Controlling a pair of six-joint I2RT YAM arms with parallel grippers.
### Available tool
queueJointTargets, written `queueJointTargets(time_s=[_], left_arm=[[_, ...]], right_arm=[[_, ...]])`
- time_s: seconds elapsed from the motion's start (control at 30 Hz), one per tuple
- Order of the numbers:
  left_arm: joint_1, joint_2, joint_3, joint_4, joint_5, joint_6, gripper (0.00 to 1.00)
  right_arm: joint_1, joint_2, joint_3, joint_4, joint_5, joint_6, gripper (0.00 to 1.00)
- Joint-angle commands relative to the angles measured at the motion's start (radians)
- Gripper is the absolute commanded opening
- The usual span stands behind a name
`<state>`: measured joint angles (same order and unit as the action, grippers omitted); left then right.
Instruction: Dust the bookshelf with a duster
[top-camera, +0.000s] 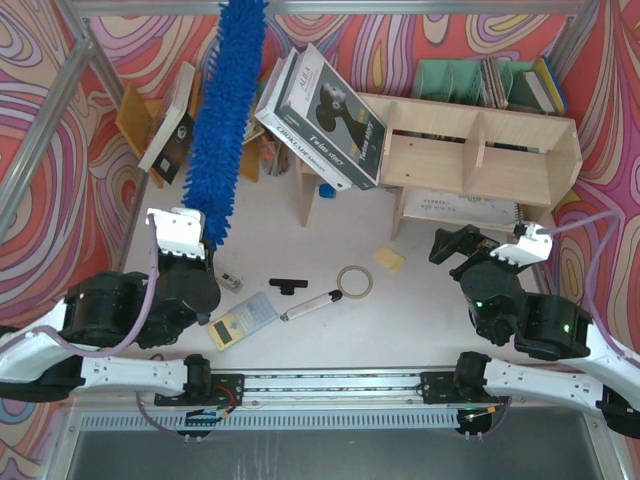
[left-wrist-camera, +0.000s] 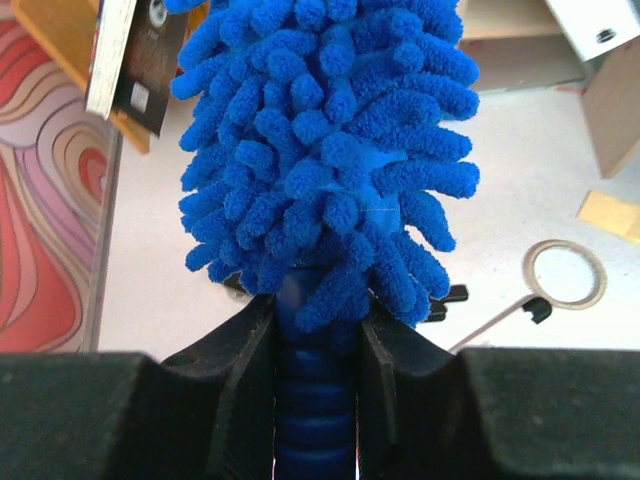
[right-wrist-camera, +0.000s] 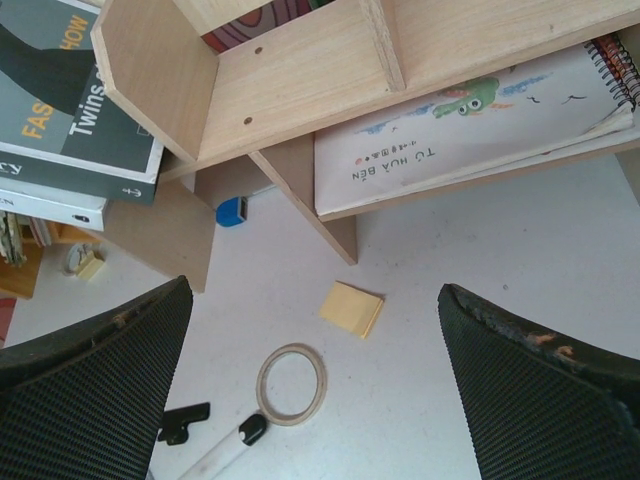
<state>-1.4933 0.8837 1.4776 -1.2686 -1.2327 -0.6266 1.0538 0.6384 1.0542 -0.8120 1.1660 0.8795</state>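
Note:
The bright-blue fluffy duster (top-camera: 228, 110) stands up from my left gripper (top-camera: 203, 243) and reaches toward the back wall, left of the bookshelf. In the left wrist view the left gripper (left-wrist-camera: 315, 325) is shut on the duster's ribbed blue handle (left-wrist-camera: 312, 400), with the shaggy head (left-wrist-camera: 320, 150) above it. The pale plywood bookshelf (top-camera: 480, 150) sits at the back right; it also shows in the right wrist view (right-wrist-camera: 300, 70). My right gripper (top-camera: 450, 243) is open and empty just in front of the shelf, and hangs over the table (right-wrist-camera: 312, 300).
Large books (top-camera: 325, 120) lean against the shelf's left end. A spiral notebook (top-camera: 455, 205) lies under the shelf. On the table lie a tape ring (top-camera: 355, 281), a yellow sticky pad (top-camera: 390, 259), a pen (top-camera: 310, 304), a black clip (top-camera: 288, 286) and a calculator (top-camera: 242, 319).

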Motion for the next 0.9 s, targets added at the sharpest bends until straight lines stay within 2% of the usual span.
queueJointTargets(time_s=[0.0,0.13,0.23,0.53,0.87], left_arm=[[0.104,-0.011,-0.030,-0.068,0.098,-0.080,0.00],[0.235,-0.008,-0.060,-0.037,0.203,-0.056,0.00],[0.294,0.001,-0.096,0.016,0.287,-0.001,0.00],[0.303,0.033,-0.194,0.144,0.464,0.082,0.00],[0.323,0.063,-0.351,0.191,0.552,0.053,0.00]], right_arm=[[0.010,0.021,-0.016,0.022,0.022,0.010,0.99],[0.010,0.016,-0.028,0.021,0.020,0.014,0.99],[0.009,0.008,-0.036,0.015,0.021,0.022,0.99],[0.009,-0.022,-0.053,-0.027,0.032,0.052,0.99],[0.010,-0.030,-0.070,-0.036,0.046,0.066,0.99]])
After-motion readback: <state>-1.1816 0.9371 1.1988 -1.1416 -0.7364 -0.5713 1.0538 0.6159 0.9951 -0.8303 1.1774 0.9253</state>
